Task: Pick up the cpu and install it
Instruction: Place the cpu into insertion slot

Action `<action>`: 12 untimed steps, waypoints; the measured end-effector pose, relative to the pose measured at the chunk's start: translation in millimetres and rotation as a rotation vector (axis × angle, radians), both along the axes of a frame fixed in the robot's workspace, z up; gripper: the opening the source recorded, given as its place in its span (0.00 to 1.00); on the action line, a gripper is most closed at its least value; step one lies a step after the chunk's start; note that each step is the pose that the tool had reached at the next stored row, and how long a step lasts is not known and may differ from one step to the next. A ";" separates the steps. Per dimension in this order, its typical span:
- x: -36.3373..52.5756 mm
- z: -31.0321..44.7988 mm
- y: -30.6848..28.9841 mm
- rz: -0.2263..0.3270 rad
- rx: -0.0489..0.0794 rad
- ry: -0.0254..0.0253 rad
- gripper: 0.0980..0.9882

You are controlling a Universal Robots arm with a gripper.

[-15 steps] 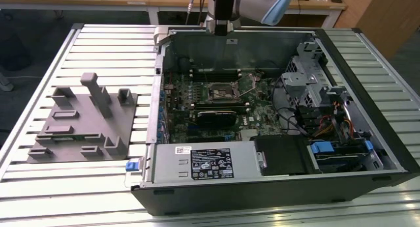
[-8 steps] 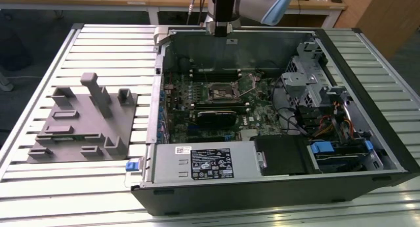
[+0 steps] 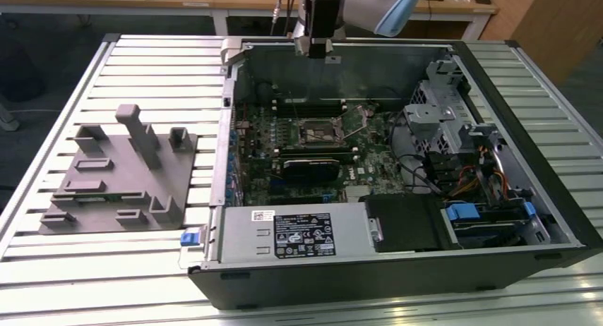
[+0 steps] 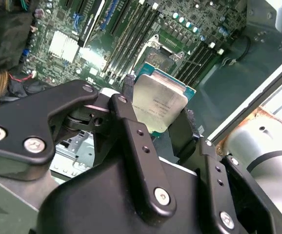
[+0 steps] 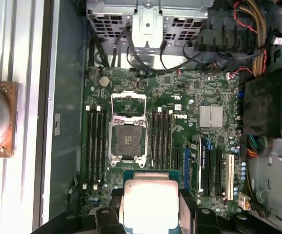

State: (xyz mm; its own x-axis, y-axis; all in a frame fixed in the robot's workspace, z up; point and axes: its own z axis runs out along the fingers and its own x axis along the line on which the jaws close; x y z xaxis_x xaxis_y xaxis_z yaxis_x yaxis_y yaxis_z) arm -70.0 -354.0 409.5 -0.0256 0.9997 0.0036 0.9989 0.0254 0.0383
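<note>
Second wrist view gives me the grip: the tool (image 4: 159, 100) is clamped on the cpu (image 4: 159, 105), one black finger (image 4: 127, 87) on each of two opposite edges. That leaves the chip's underside free of the fingers, which I judge is the reason for an edge hold.

The chip rides level, metal face up, high in the air over the open computer case (image 3: 396, 259). On the exterior view the tool (image 3: 318, 49) hangs above the case, well clear of the motherboard (image 3: 282, 139). The grey tray (image 3: 113, 192) sits off on the tabletop (image 3: 56, 284) by the case's side, well apart from the tool.

First wrist view looks straight down, and the socket (image 5: 127, 139) has its metal bracket swung open with the dark contact field bare. The cpu (image 5: 150, 202) reads as roughly above it, still held high, so I'd call this mid-carry.

As for looks, it is a flat square with a silver-grey lid, notched corners, faint print and a thin teal-green border.
</note>
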 end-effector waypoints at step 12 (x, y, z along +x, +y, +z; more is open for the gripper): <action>0.0 -9.2 -0.9 0.059 0.000 -0.0004 0.49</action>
State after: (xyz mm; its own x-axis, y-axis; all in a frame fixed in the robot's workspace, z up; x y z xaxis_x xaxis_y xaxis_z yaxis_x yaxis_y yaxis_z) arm -70.1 -354.9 400.3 -0.0842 0.9964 0.0035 0.9957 0.0840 0.0387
